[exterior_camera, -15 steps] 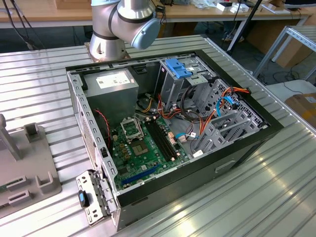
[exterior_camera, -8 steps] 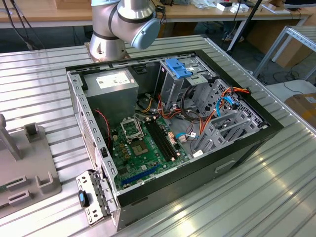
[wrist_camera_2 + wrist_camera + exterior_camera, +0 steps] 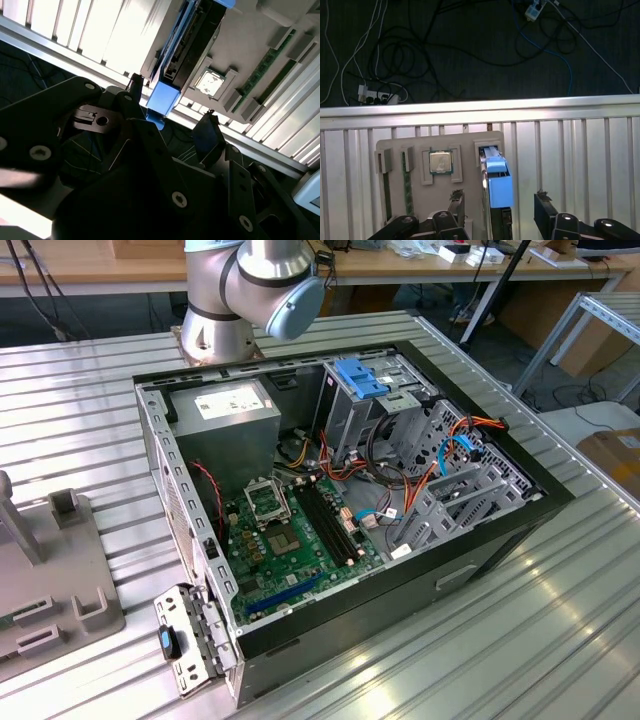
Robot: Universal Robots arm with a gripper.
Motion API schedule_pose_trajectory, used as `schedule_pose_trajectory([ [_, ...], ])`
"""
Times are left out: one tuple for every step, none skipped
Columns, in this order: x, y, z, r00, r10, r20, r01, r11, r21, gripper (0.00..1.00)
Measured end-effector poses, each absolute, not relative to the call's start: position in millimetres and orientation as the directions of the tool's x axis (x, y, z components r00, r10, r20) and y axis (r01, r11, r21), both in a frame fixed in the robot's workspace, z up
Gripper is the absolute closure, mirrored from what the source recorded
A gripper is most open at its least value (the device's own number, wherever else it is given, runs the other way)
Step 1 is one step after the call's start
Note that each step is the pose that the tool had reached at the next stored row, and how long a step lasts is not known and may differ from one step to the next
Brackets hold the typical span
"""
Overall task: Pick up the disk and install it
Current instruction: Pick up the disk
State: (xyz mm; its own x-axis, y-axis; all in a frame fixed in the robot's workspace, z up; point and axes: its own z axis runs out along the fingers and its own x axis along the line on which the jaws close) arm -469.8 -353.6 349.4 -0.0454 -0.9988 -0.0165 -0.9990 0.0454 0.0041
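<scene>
The disk [image 3: 496, 186] stands on edge in a slot of a grey holder tray [image 3: 470, 142]. Its bright blue carrier rail [image 3: 162, 98] faces me, with the silver-grey body [image 3: 194, 35] behind it. In both wrist views my gripper [image 3: 499, 202] is open and straddles the disk. One black finger [image 3: 455, 199] stands on one side and the other on the opposite side, each with a gap to the blue rail. My gripper [image 3: 171, 104] sits close over the rail's end.
The holder tray [image 3: 50, 585] lies at the exterior view's left and also holds a processor chip [image 3: 440, 162] and a memory stick [image 3: 407, 186]. The open computer case [image 3: 340, 490] holds a blue-topped drive cage [image 3: 362, 377], a power-supply box [image 3: 222, 408] and a motherboard [image 3: 290, 530]. The table edge [image 3: 480, 107] borders cables on the floor.
</scene>
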Motion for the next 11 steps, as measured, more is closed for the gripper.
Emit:
schedule_pose_trajectory([
  [-469.8,-353.6,349.3,-0.045,-0.999,-0.017,-0.999,0.045,0.004,0.34],
  [-469.8,-353.6,348.5,-0.045,-0.999,-0.017,-0.999,0.045,0.004,0.34],
  [-469.7,-353.6,347.7,-0.045,-0.999,-0.017,-0.999,0.045,0.004,0.34],
  [-469.8,-353.6,347.7,-0.045,-0.999,-0.017,-0.999,0.045,0.004,0.34],
  [-469.8,-353.6,347.7,-0.045,-0.999,-0.017,-0.999,0.045,0.004,0.34],
  [-469.7,-353.5,347.2,-0.045,-0.999,-0.017,-0.999,0.045,0.004,0.34],
  [-469.7,-353.5,346.6,-0.045,-0.999,-0.017,-0.999,0.045,0.004,0.34],
  [-469.8,-353.6,346.4,-0.045,-0.999,-0.017,-0.999,0.045,0.004,0.34],
  [-469.8,-353.6,346.4,-0.045,-0.999,-0.017,-0.999,0.045,0.004,0.34],
  [-469.8,-353.6,346.4,-0.045,-0.999,-0.017,-0.999,0.045,0.004,0.34],
  [-469.8,-353.6,346.3,-0.045,-0.999,-0.017,-0.999,0.045,0.004,0.34],
])
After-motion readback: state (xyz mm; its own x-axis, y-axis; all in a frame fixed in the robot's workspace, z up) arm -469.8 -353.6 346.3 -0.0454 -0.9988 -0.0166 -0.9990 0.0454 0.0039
